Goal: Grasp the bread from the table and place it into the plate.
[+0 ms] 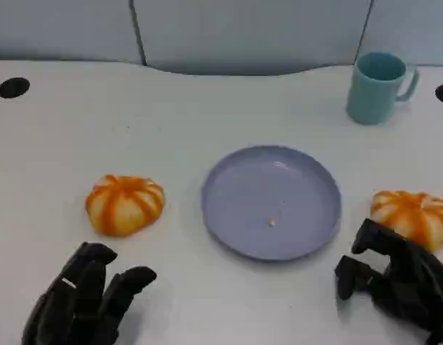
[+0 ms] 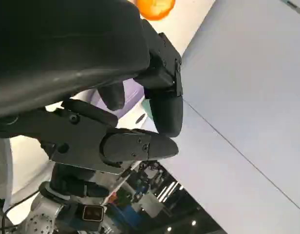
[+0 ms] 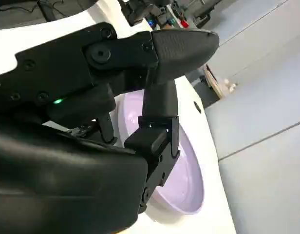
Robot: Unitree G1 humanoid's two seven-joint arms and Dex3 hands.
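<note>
Two orange-and-white striped bread buns lie on the white table. One bread [image 1: 125,204] sits left of the lavender plate [image 1: 236,223]; the other bread [image 1: 413,217] sits right of it. The plate holds just a small crumb. My left hand [image 1: 85,298] hovers near the front edge, just below the left bread, fingers apart and holding nothing. My right hand [image 1: 398,280] hovers beside the right bread, its fingers apart and not on it. The left wrist view catches my left hand [image 2: 140,117] and a bit of bread [image 2: 156,8]. The right wrist view has my right hand [image 3: 140,97] before the plate [image 3: 186,185].
A teal mug [image 1: 380,86] stands at the back right. Two black cable holes [image 1: 13,88] mark the table's far corners. A grey partition wall [image 1: 243,29] runs behind the table.
</note>
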